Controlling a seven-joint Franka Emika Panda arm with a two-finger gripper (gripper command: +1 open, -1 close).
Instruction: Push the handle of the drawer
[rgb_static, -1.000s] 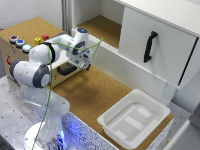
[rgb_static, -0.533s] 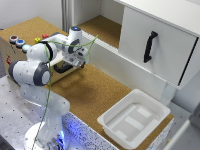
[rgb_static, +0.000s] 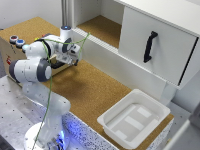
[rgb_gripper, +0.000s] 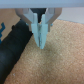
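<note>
Drawer: the light wooden box (rgb_static: 20, 50) sits at the exterior view's left on the cork-topped desk (rgb_static: 100, 95); its front faces the arm and is mostly hidden behind the robot's wrist.
Handle: too hidden in the exterior view to point out; in the wrist view a dark band (rgb_gripper: 15, 47) lies beside the fingers, but whether it is the handle cannot be told.
Buttons: a red button (rgb_static: 13, 38) and a blue button (rgb_static: 20, 43) show on top of the box.
Fingers: the gripper (rgb_gripper: 41, 44) has its two pale fingers (rgb_gripper: 39, 35) pressed close together, tips all but meeting, with nothing seen between them.
Contact: the fingertips point down at the cork surface right beside the dark band; they are clear of the cork, but whether they touch the band cannot be told.
Gripper in the exterior view: the gripper (rgb_static: 73, 60) sits well above the desk, next to the box's front.
Arm pose: the arm (rgb_static: 35, 70) rises from its base at the desk's near edge, folds at a bulky elbow, and reaches across toward the box with the wrist bent down.
Cable: a green cable (rgb_static: 50, 85) loops along the arm.
White cabinet: a big white panel (rgb_static: 160, 45) with a long black handle (rgb_static: 149, 46) stands at the exterior view's right, well apart from the gripper.
Tray: a white plastic tray (rgb_static: 134, 118) lies on the desk near its front corner, well apart from the arm.
</note>
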